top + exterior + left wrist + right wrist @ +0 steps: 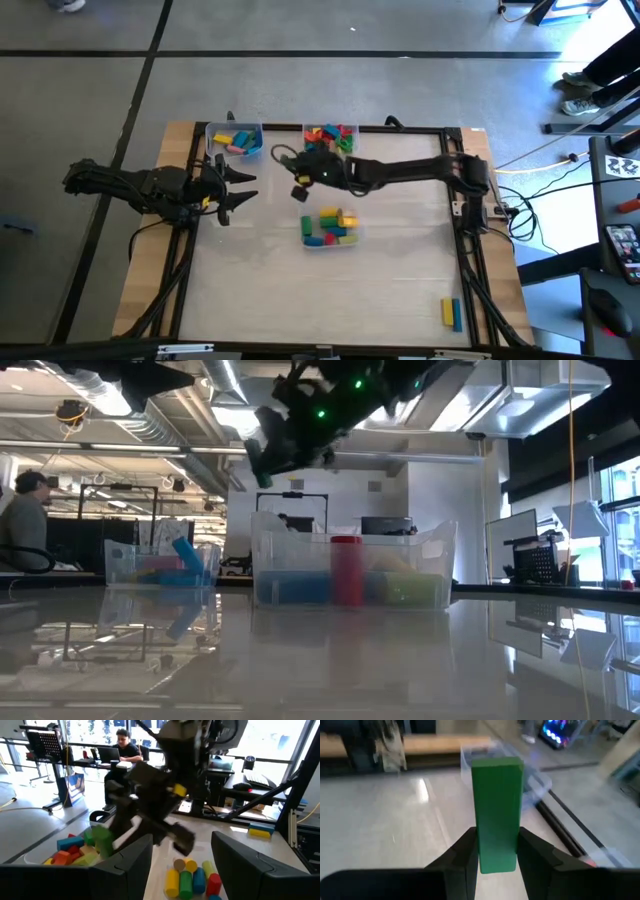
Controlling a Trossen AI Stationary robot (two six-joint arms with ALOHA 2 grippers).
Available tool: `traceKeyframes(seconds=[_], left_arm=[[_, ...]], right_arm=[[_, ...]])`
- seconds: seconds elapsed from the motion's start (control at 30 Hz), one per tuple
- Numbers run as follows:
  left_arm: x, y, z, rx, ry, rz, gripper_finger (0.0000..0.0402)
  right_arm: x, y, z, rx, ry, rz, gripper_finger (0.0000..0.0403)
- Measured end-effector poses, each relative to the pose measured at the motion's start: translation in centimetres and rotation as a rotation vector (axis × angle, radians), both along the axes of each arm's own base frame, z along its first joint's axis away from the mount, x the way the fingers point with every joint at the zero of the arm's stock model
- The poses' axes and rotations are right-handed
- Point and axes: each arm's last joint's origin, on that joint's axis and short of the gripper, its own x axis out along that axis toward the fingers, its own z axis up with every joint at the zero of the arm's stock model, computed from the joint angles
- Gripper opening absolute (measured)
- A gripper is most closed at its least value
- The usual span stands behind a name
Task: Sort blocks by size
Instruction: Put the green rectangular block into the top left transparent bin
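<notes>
My right gripper (299,184) reaches from the table's right to its middle, high above the table, and is shut on a long green block (497,810). The block also shows in the low view (262,466) and the left wrist view (103,840). My left gripper (238,190) is open and empty at the table's left, pointing toward the right gripper; its fingers stand apart in the left wrist view (182,870). Three clear tubs hold blocks: far left (237,140), far middle (330,136) and centre (330,228). My right gripper pinches the green block's two long sides near its lower end (496,860) between its two fingers (465,855). The fingers lie across the block, which sticks up above them. It is lifted clear, slanting steeply down toward the table's right.
A yellow and a blue block (452,312) lie loose at the table's near right corner. The centre tub (350,575) stands below and to the near side of my right gripper. A black frame (465,200) runs along the table's edges. A person (25,510) sits beyond the table.
</notes>
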Motion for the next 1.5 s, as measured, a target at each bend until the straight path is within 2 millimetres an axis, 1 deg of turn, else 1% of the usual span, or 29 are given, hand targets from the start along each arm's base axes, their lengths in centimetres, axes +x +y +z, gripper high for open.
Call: traceKeyframes(seconds=[0.17,0.47,0.67,0.73,0.83,0.9,1.07,1.17,1.27,1.4,1.5], left_arm=[[0.0,0.0,0.0,0.02,0.0,-0.001,0.0198],[0.0,0.0,0.1,0.026,-0.003,-0.002,0.0198],[0.0,0.0,0.1,0.04,0.0,-0.003,0.0198],[0.0,0.0,0.1,0.04,0.001,-0.002,0.0198],[0.0,0.0,0.1,0.04,0.0,-0.002,0.0198],[0.0,0.0,0.1,0.04,0.0,-0.002,0.0198],[0.0,0.0,0.1,0.029,-0.001,-0.002,0.0198],[0.0,0.0,0.1,0.029,-0.001,-0.002,0.0198],[0.0,0.0,0.1,0.029,0.0,-0.002,0.0198],[0.0,0.0,0.0,0.03,0.005,-0.002,0.0198],[0.0,0.0,0.0,0.032,0.012,-0.002,0.0198]], right_arm=[[1.3,-2.6,-1.7,0.015,-0.099,0.006,0.0113],[3.5,-5.1,-4.5,-0.013,-0.287,-0.023,0.0113],[5.8,-6.8,-4.7,-0.023,-0.356,-0.019,0.0113],[6.9,-7.0,-4.9,-0.025,-0.372,-0.013,0.0113],[8.3,-8.0,-4.8,-0.033,-0.403,0.002,0.0113],[9.2,-8.9,-4.7,-0.043,-0.42,0.021,0.0113],[11.0,-10.9,-5.4,-0.047,-0.41,0.005,0.0113],[11.6,-11.9,-5.7,-0.055,-0.433,-0.001,0.0113],[12.0,-12.6,-6.5,-0.058,-0.44,-0.005,0.0113],[12.2,-13.0,-7.9,-0.039,-0.425,-0.017,0.0114],[12.2,-13.0,-8.3,-0.01,-0.421,-0.026,0.013]])
